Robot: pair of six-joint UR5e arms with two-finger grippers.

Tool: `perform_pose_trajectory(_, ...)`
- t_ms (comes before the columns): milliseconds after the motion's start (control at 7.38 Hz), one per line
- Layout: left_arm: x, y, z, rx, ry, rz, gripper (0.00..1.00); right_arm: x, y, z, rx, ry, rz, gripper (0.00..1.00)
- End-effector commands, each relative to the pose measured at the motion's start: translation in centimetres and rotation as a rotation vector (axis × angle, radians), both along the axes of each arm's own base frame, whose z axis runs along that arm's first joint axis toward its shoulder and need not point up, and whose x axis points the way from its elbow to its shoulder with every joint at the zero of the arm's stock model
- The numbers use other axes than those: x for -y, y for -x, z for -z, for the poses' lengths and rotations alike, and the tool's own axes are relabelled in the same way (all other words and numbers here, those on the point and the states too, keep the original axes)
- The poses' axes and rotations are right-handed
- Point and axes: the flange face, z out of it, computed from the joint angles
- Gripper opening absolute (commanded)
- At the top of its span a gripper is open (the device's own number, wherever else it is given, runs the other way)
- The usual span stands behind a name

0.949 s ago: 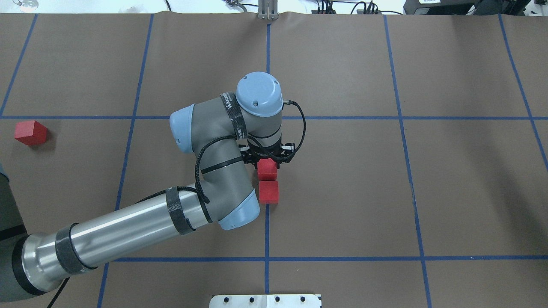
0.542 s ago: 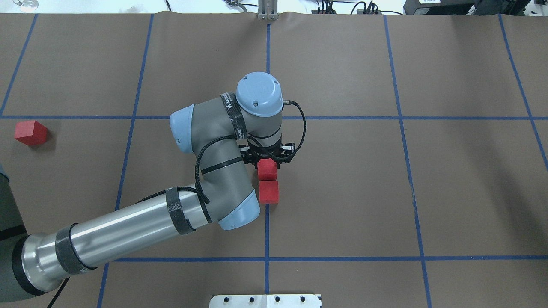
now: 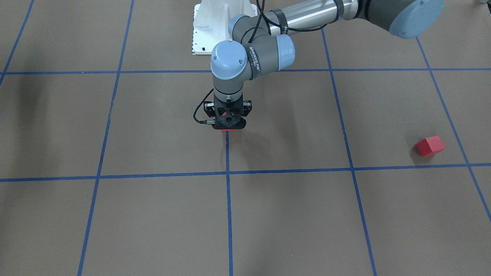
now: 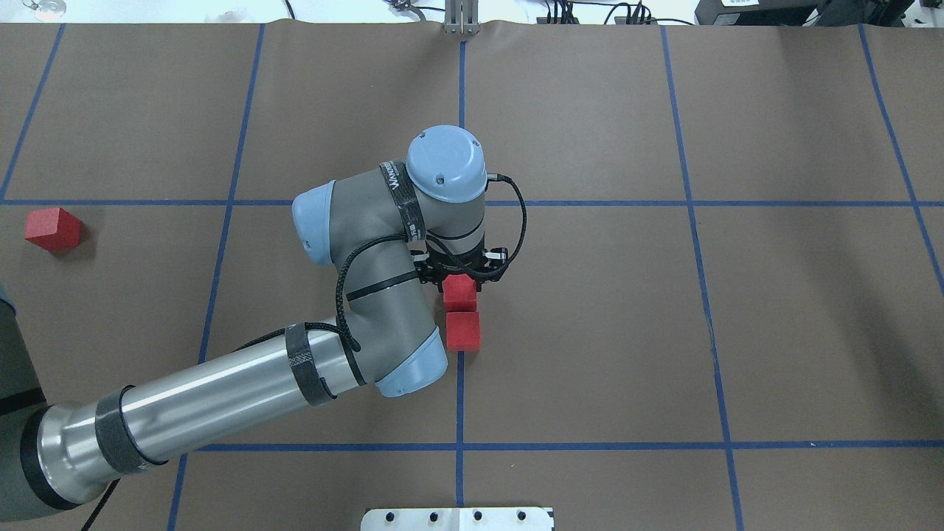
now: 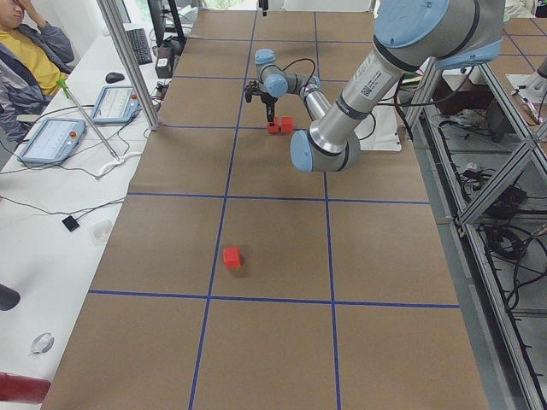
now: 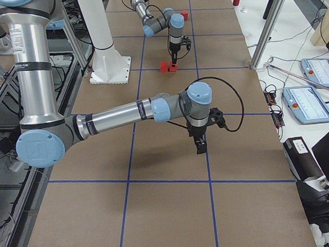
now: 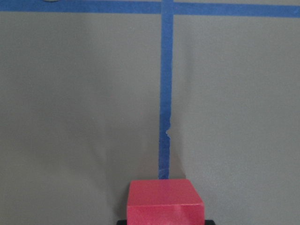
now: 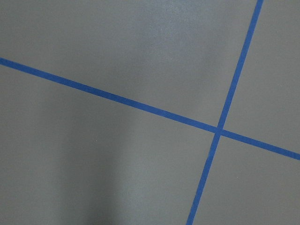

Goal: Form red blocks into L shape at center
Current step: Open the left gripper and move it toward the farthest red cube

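Observation:
My left gripper (image 4: pixel 460 283) points straight down, opening around a red block (image 4: pixel 461 295) that sits low at the table's center, on the vertical blue tape line (image 4: pixel 459 391). This block fills the bottom of the left wrist view (image 7: pixel 165 201). A second red block (image 4: pixel 463 331) lies on the table directly on its near side, side by side with it in a short row. The third red block (image 4: pixel 51 228) sits alone at the far left and also shows in the front view (image 3: pixel 430 146). My right gripper (image 6: pixel 200 144) hangs over bare table. I cannot tell whether it is open or shut.
The brown table (image 4: pixel 590 332) carries a blue tape grid. The left arm's elbow and forearm (image 4: pixel 221 402) span the near left of the table. The white robot base plate (image 4: pixel 457 518) is at the near edge. An operator (image 5: pixel 34 51) sits beyond the far side.

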Motion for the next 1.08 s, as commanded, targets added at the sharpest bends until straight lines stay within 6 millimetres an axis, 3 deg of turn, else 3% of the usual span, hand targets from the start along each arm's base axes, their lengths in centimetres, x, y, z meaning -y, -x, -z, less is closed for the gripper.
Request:
perform_pose_trajectory(0, 0.0, 0.0, -0.3, 0.0, -0.002, 0.001, 0.8, 0.0, 0.0, 0.0, 0.0, 0.001, 0.0, 0.99)
perform_pose_trajectory(136, 0.0, 0.0, -0.3, -0.001, -0.005, -0.003, 1.0, 0.1, 0.0, 0.1, 0.0, -0.002, 0.0, 0.99)
perform_pose_trajectory(271, 0.0, 0.2, 0.0, -0.005, -0.008, -0.003, 1.0, 0.1, 0.0, 0.0, 0.0, -0.001, 0.0, 0.99)
perform_pose_trajectory(407, -0.4, 1.3, 1.6, -0.035, -0.024, -0.002, 1.0, 0.1, 0.0, 0.1, 0.0, -0.002, 0.0, 0.99)
perform_pose_trajectory(542, -0.8, 2.8, 2.0, -0.062, -0.014, -0.019, 1.0, 0.1, 0.0, 0.1, 0.0, -0.002, 0.0, 0.99)
perform_pose_trajectory(678, -0.7, 5.4, 0.6, -0.079, -0.044, -0.042, 1.0, 0.1, 0.0, 0.1, 0.0, -0.002, 0.0, 0.99)
perform_pose_trajectory(949, -2.6, 13.7, -7.1, -0.077, -0.246, -0.178, 1.0, 0.1, 0.0, 0.1, 0.0, -0.002, 0.0, 0.99)
